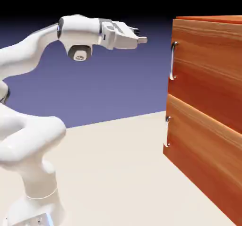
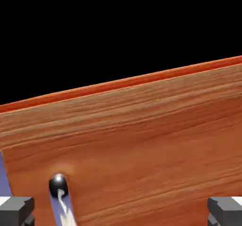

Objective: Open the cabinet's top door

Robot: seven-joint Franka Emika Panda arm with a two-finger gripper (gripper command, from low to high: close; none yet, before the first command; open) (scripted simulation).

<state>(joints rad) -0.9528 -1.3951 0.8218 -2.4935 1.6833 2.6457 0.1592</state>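
One upright bar handle [image 1: 173, 61] near the edge of the closed top door [image 1: 208, 64], pincer [image 1: 142, 35] wide and empty, well apart on the robot's side: I'd line the fingers up either side of the bar before advancing, then pinch.

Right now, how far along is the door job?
Done: arm raised, gripper open and facing the cabinet, top handle in the hand view.
In hand: nothing; there's a visible gap to that handle.
Left: reach it, grip it, pull. The top door looks shut, so no opening yet.
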